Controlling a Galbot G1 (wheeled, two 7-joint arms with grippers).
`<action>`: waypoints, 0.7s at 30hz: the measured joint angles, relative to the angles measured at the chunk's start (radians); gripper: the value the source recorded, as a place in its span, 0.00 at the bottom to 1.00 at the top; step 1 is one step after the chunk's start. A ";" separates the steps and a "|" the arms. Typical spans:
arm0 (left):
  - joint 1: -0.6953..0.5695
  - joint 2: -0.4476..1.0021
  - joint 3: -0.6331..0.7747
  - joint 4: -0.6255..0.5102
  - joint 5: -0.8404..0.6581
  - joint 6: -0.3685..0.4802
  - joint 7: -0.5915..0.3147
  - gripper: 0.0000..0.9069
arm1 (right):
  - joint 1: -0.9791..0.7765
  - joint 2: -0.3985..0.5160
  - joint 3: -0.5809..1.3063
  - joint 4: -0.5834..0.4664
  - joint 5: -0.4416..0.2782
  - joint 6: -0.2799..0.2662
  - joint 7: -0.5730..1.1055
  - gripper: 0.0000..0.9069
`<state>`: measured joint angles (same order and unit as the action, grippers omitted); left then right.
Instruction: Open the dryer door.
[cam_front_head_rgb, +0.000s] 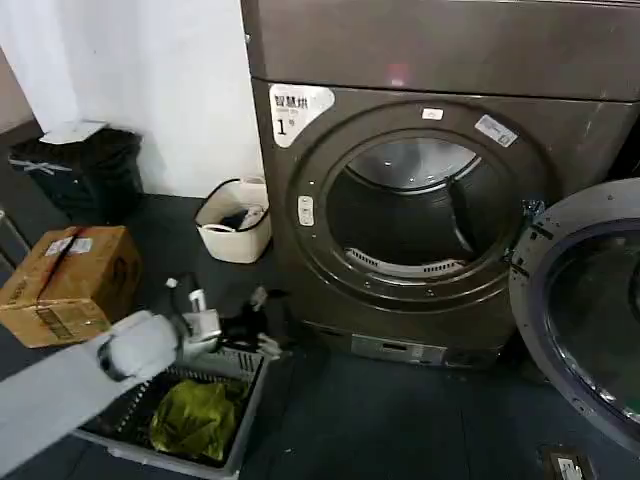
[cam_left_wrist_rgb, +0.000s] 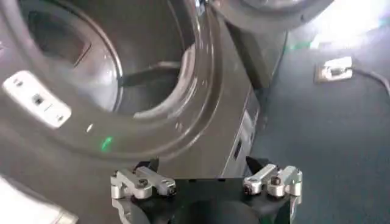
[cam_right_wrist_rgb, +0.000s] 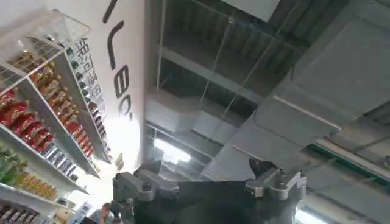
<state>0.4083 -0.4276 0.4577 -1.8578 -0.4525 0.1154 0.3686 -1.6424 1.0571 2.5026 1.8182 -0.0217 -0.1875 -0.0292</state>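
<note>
Inspecting the dryer (cam_front_head_rgb: 400, 200), we find the door (cam_front_head_rgb: 585, 310) already swung wide open on its right-hand hinge, the drum opening (cam_front_head_rgb: 415, 210) fully exposed. We place the left gripper (cam_front_head_rgb: 250, 335) low at the dryer's lower left corner, above a basket (cam_front_head_rgb: 240, 440) on the floor; its jaws stand open and empty. The right gripper (cam_right_wrist_rgb: 207, 185) points up at a ceiling, jaws open, holding nothing.
</note>
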 joint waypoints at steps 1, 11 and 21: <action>-0.004 0.023 0.009 0.000 -0.004 0.003 -0.005 1.00 | 0.000 -0.001 0.001 -0.002 0.000 0.001 0.000 1.00; -0.072 0.173 0.109 0.040 -0.028 0.060 0.021 1.00 | 0.008 -0.003 -0.001 -0.015 -0.005 0.013 0.000 1.00; -0.148 0.240 0.245 0.089 -0.005 0.079 0.035 1.00 | 0.014 -0.003 -0.005 -0.018 -0.007 0.016 0.000 1.00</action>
<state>0.2607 -0.1874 0.7029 -1.7689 -0.4579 0.1946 0.4031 -1.6282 1.0543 2.4974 1.7997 -0.0283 -0.1714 -0.0292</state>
